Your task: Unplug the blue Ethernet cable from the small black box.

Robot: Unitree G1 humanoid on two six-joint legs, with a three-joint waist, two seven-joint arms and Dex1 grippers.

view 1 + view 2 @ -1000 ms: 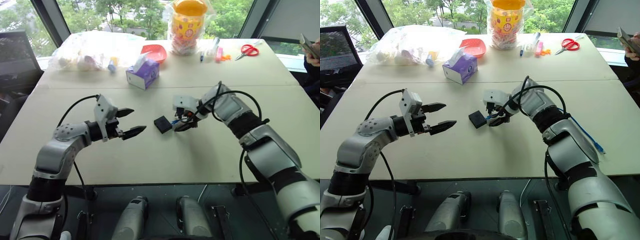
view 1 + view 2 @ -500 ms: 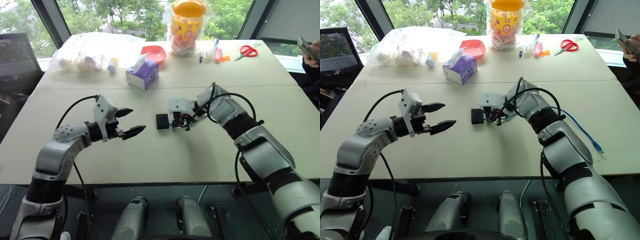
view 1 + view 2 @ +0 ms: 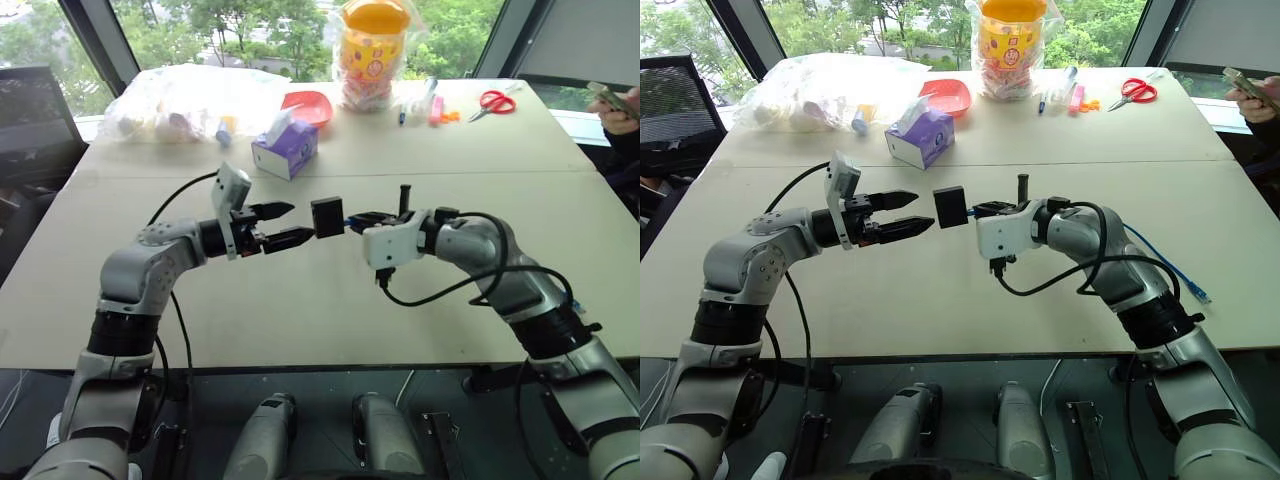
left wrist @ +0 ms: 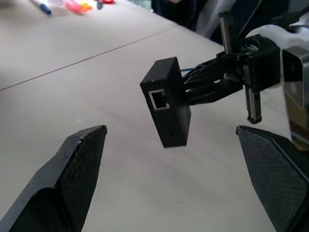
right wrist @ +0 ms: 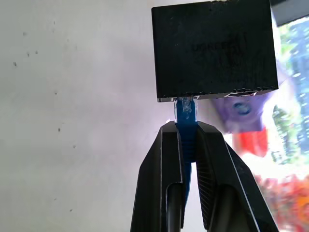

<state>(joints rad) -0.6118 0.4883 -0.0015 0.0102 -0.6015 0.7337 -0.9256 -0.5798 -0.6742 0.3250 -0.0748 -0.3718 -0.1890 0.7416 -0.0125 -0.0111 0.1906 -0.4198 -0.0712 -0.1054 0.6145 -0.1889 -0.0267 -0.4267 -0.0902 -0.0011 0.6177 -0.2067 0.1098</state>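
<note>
My right pincer [image 5: 188,145] is clamped on the blue Ethernet cable [image 5: 186,116] right behind its plug, and the small black box [image 3: 327,217] hangs off that plug in the air above the desk [image 3: 300,310], still connected; the rest of the cord trails back behind my right arm to its free end on the desk top. My left pincer [image 3: 282,225] stands wide open and holds nothing, its fingertips [image 3: 303,235] just beside the box on the side away from the plug (so the left is plainly the arm to take it). The line that matters runs level from left tips through box and plug to right pincer; I judge the left must close across the box's flat body, then the two hands pull apart along that line.
</note>
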